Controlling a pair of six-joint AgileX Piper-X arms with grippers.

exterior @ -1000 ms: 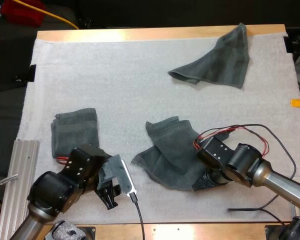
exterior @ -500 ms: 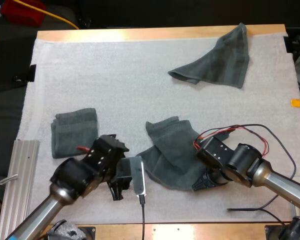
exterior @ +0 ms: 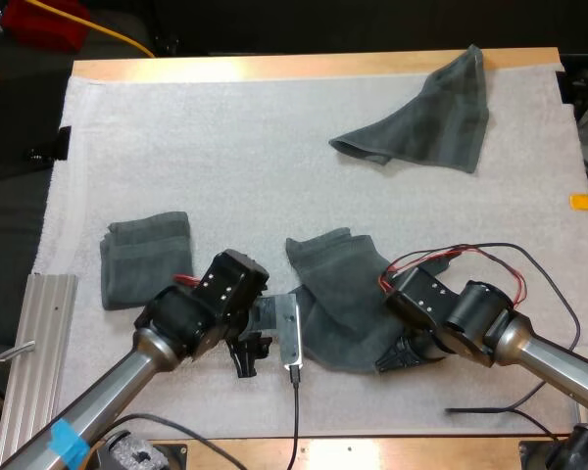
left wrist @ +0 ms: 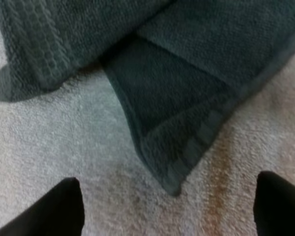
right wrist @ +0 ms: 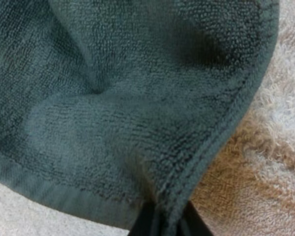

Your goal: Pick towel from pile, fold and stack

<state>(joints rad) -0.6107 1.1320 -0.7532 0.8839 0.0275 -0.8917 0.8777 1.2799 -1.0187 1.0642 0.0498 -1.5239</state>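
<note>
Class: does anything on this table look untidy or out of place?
The middle towel lies rumpled, its edge pinched by the right gripper; the far towel sits bunched. Only the left towel is neatly folded.

My middle towel [exterior: 338,294] is dark grey-green. Close under my left hand [left wrist: 172,204] its weave shows: a band of small raised squares along one fold, and a flatter, plainer hem strip at the corner. That hand's fingers [left wrist: 64,209] are plain black. At my right hand [right wrist: 169,223], black too, the same cloth is an even, looped grey-green with a smoother, slightly paler hem. The folded towel [exterior: 147,257] and the far towel [exterior: 426,117] share that dark grey-green, each crossed by a faint woven band. The mat [exterior: 225,147] is white and nubbly, tinged warm tan near my right hand. The worktop [exterior: 274,67] is pale orange-brown wood. The rail [exterior: 39,333] is ribbed silver-grey metal.
</note>
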